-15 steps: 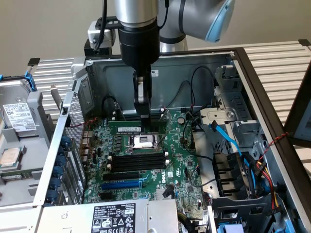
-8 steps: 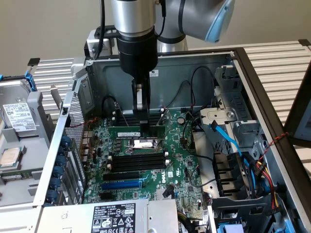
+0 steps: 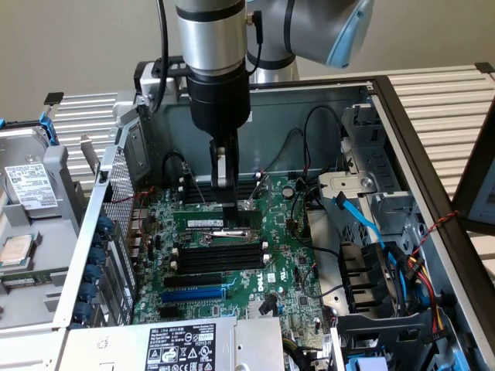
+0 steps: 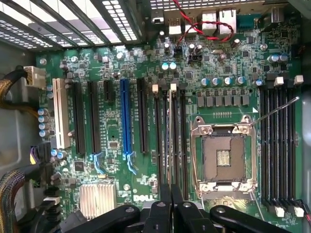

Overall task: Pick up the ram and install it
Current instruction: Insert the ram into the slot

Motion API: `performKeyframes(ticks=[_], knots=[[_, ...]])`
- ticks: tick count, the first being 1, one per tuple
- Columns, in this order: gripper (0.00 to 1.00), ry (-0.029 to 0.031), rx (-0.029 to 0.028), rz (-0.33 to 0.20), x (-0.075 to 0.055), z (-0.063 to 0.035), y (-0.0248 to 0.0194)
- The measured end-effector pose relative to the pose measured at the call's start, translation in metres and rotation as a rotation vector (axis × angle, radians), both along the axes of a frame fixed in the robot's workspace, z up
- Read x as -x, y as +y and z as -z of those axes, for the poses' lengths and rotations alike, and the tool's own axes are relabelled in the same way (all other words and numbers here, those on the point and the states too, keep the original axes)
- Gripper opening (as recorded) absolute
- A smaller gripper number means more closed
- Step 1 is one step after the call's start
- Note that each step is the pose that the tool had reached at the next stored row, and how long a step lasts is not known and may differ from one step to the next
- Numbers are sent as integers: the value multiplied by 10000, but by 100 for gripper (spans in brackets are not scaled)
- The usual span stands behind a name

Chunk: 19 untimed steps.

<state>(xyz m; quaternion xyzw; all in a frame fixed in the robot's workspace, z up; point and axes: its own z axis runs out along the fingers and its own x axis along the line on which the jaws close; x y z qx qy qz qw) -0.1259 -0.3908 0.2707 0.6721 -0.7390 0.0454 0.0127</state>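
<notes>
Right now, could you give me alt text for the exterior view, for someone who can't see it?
A silver and black robot arm reaches down into an open grey computer case, its hand closed on a long green memory stick with a white label, beside the long black slots of a green motherboard.

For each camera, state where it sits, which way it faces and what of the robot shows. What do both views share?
Exterior view: off the arm, above the open case, facing obliquely down at the motherboard; shows the arm and the gripper at the ram.
Wrist view: on the wrist, facing straight down at the motherboard; shows the gripper.
Both share the gripper, the motherboard and the blue slot.
</notes>
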Motion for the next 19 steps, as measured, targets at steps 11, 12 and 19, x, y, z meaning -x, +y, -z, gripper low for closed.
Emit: performKeyframes(ticks=[11, 12, 19], knots=[[12, -130, -1, 100, 6, 196, -102], [12, -151, 0, 107, 7, 211, -114], [12, -207, 0, 112, 7, 237, -127]])
